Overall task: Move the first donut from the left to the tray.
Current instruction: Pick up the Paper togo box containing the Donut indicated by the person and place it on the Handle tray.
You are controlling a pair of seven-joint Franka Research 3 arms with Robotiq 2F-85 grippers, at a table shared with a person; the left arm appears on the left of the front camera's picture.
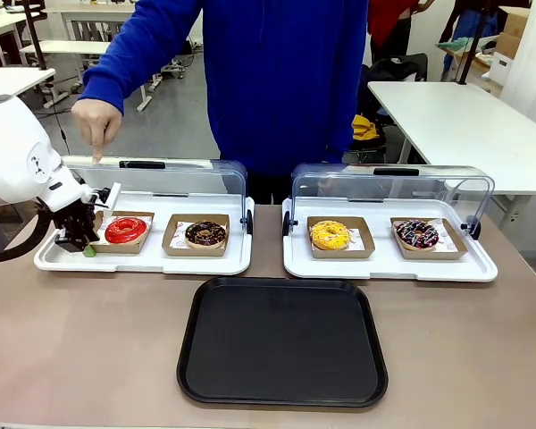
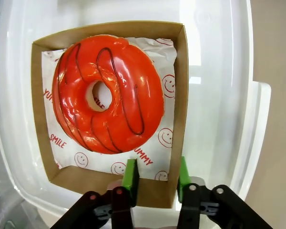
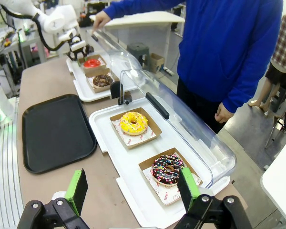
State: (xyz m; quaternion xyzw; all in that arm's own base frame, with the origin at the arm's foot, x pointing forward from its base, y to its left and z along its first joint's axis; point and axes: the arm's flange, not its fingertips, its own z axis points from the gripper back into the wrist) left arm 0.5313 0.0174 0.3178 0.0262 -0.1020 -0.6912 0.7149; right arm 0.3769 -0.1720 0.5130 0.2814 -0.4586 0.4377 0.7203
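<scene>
The first donut [image 1: 126, 230], glossy red, lies in a brown cardboard holder [image 1: 123, 245] at the left end of the left white tray. My left gripper [image 1: 85, 241] is at that holder's left side. In the left wrist view the donut [image 2: 107, 93] lies on printed paper, and my left gripper [image 2: 157, 175] is shut on the near corner of the holder [image 2: 148, 191], one green pad inside its wall and one outside. The black tray [image 1: 281, 340] lies at the table's front middle. My right gripper [image 3: 133, 188] stands open in the air beyond the right white tray's end.
A person in blue stands at the far side; one hand [image 1: 96, 125] points down at the left white tray's clear lid [image 1: 161, 176]. A chocolate donut [image 1: 205, 234] sits beside the red one. The right white tray [image 1: 389, 266] holds a yellow donut [image 1: 330, 235] and a sprinkled one [image 1: 417, 234].
</scene>
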